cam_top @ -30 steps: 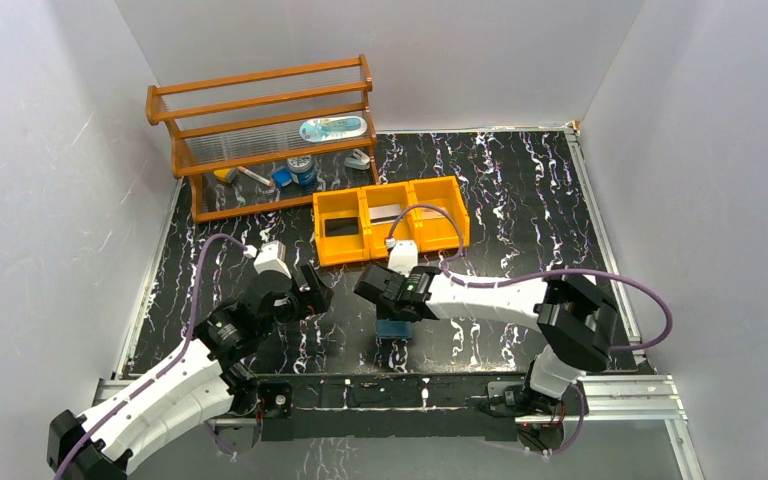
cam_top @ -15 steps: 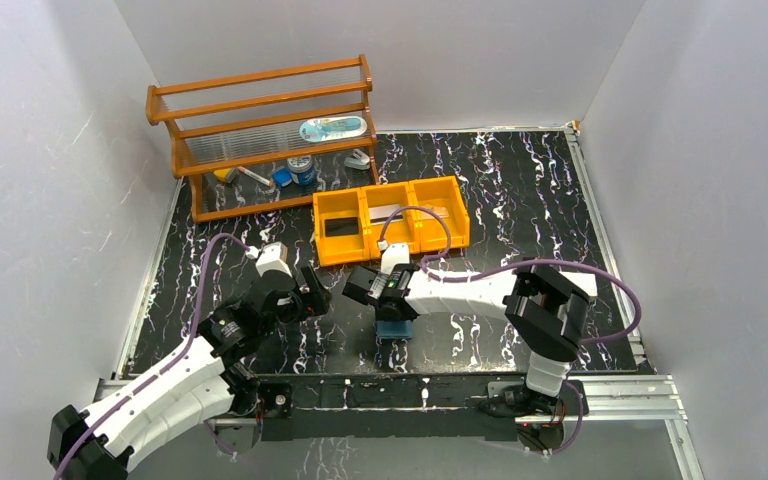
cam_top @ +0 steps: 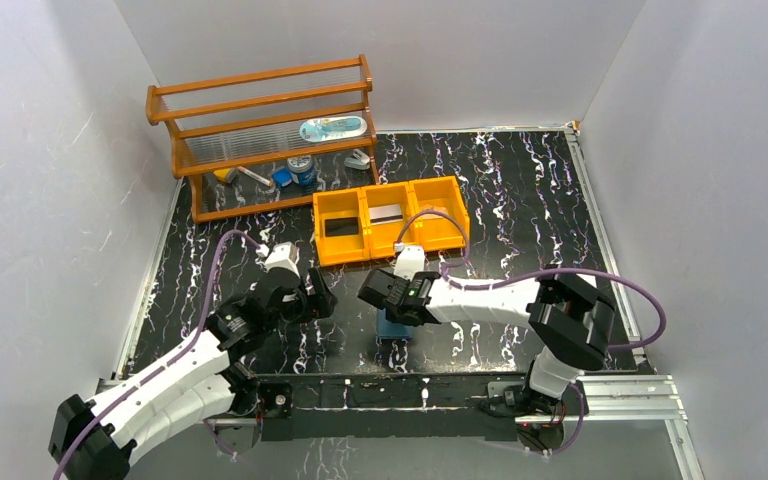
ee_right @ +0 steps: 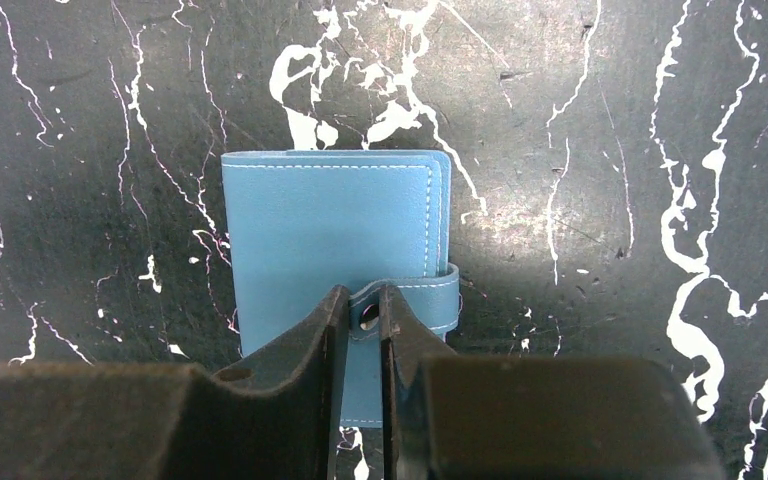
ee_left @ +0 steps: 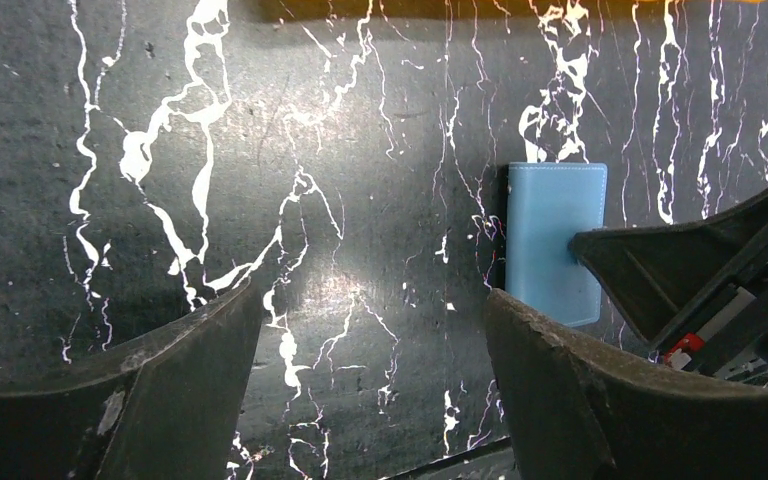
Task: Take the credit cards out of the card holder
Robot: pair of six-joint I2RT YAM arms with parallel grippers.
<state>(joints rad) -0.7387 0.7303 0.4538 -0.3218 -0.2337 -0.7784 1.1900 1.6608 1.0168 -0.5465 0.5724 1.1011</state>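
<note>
The black desk is carrying everything. The wooden rack is standing at the far left, out of your way. The orange tray is sitting in the middle, just past the arms, so there is a close place for cards to go.

Your left gripper is hanging wide apart and holding nothing. It is over bare desk, to the left of the card holder. I think it is waiting there to help hold the cover down.

Your right gripper is reaching down onto the card holder. Its fingers are squeezed narrow and are pinching the side tab.

The card holder is lying flat on the desk, folded shut. It is near the front edge, in front of the tray and not touching it.

A dark card is lying in the tray's left box. A silver-grey card is lying in the middle box. The shut cover is hiding the inside, so you cannot tell if more cards are in there.

The side tab is wrapping round the holder's edge, and its little snap is between your fingers. I think the snap is keeping the cover shut. That is why you are grabbing right there: the tab has to come loose before the holder can open.
</note>
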